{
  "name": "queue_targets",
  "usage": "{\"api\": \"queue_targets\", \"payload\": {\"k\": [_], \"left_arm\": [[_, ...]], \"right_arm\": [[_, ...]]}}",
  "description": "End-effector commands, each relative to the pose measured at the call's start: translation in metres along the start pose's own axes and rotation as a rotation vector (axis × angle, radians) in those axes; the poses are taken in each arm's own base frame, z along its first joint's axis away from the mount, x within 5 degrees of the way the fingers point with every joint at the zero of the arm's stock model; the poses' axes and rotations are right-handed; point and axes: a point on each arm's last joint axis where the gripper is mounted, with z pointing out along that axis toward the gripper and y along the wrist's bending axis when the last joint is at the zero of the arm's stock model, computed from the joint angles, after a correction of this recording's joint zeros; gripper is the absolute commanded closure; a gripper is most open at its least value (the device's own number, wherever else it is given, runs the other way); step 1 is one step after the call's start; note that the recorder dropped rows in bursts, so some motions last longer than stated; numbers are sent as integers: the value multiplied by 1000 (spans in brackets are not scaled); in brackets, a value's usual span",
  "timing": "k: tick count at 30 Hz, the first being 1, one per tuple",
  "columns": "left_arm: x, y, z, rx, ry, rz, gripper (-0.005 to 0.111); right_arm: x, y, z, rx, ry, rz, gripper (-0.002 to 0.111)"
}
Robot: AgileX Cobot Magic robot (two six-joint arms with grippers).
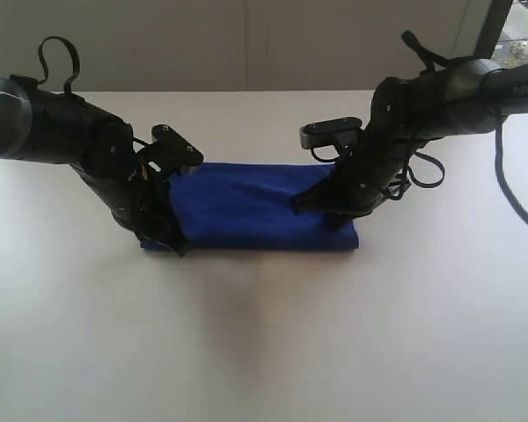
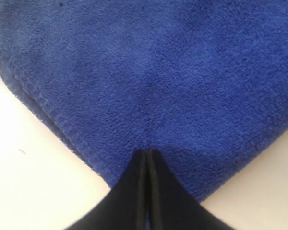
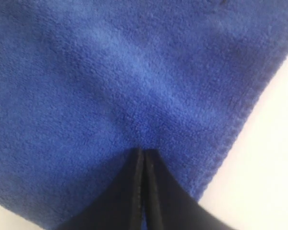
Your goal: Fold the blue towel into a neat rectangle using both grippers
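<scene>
Here, the blue towel lies flat on the white table as a wide, low, folded rectangle; its long sides run across the exterior view, and its surface looks smooth and fleecy with only slight rumpling.

The left gripper comes down at the towel's left end, by the near corner; its black arm slopes in from beyond that end, so the corner itself is partly hidden behind it. In the left wrist view its two pointed fingers are pressed together with only a thin line between them; their tips touch the cloth just inside the towel's corner, with a stitched edge running past on one side and bare table beyond both borders. Whether any cloth is nipped between the tips cannot be told.

The right gripper meets the towel's right end, a little in from the near corner; its arm reaches over from beyond that end, a black cable hanging behind it. In the right wrist view these fingers are likewise drawn together, tips resting on the towel close to its hemmed border; here no pinch of cloth can be made out.

Behind the towel's far side the table runs back to a pale wall.
</scene>
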Motion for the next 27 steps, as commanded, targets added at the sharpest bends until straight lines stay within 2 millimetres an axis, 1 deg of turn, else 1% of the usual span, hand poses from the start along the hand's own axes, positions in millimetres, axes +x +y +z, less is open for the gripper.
{"api": "queue_targets", "payload": {"k": [1,11,20,23,25,27], "left_arm": [[4,-1,1,12,34,-15,107],[9,-2,0,24,81,-15,107],[7,-2,0,21,61,-22,107],[4,0,-9,11,35,-22,107],[-1,3,-28,-6,-15,-23,107],[-4,7,-44,-23,-58,-42,107]], "right_arm": [[3,-3,6,18,15,-20,108],[2,-3,6,20,6,-45,108],[-1,-3,5,20,-9,-44,108],[-9,-1,-13,28,-87,-38,108],[-14,2,-36,29,-146,-29,108],[-15,3,-52,27,-170,-21,108]]}}
